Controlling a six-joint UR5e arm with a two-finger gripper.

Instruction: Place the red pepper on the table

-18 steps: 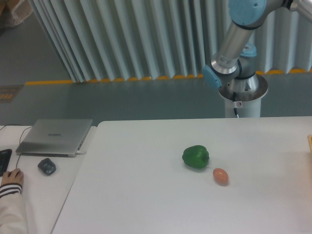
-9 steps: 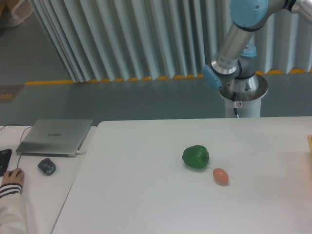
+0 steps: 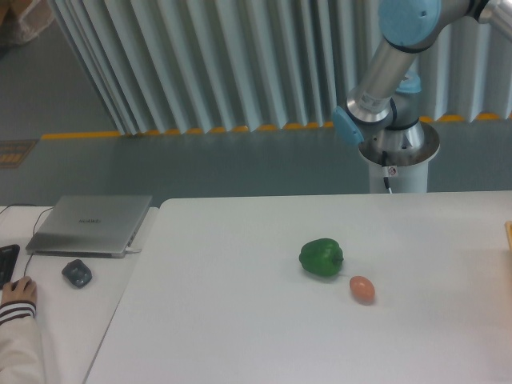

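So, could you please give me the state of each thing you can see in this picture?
Green pepper: resting on the table, free of any grip.
Orange egg-shaped object: lying on the table, close to the green pepper, apart from it.
Laptop: lid closed, on the side desk.
Mouse: on the desk, untouched.
Robot arm: raised behind the table; gripper out of view.
Red pepper: not visible.

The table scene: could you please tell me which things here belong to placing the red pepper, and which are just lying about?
For the job:
- table
- red pepper: not in view
- hand: not in view

Lying about:
- green pepper
- orange egg-shaped thing
- laptop
- mouse
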